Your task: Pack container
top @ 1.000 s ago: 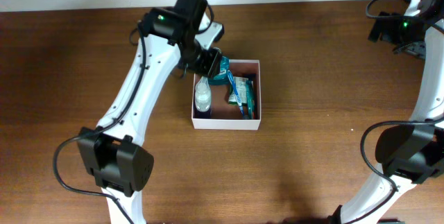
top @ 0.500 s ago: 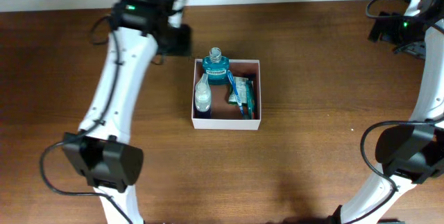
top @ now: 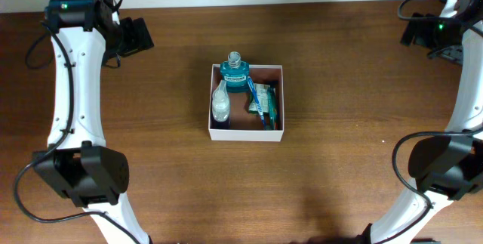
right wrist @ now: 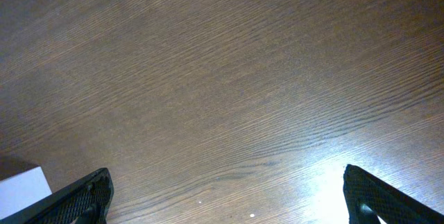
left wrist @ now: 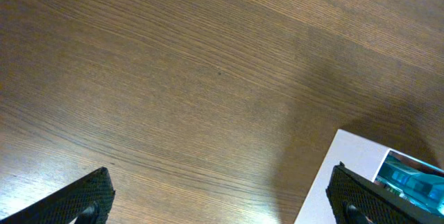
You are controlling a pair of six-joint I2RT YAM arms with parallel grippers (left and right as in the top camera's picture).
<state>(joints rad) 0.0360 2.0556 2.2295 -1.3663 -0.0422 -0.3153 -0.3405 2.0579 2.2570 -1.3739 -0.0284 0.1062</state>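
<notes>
The container, a shallow white-walled square box with a reddish-brown inside, sits mid-table. A teal bottle stands upright in its back left corner. A clear bottle lies along the left wall, and a teal packet with a blue toothbrush lies on the right. My left gripper hangs open at the far left back, well away from the box. In the left wrist view its fingers stand wide over bare wood, with the container's corner and the teal bottle at the right. My right gripper is open and empty.
The brown wooden table runs under everything. My right arm stays at the back right corner. A white corner of the container shows at the lower left of the right wrist view.
My left gripper opened, let go of the teal bottle, and swung left and back away from the container. The bottle stays upright in the box. The right arm has not moved.
</notes>
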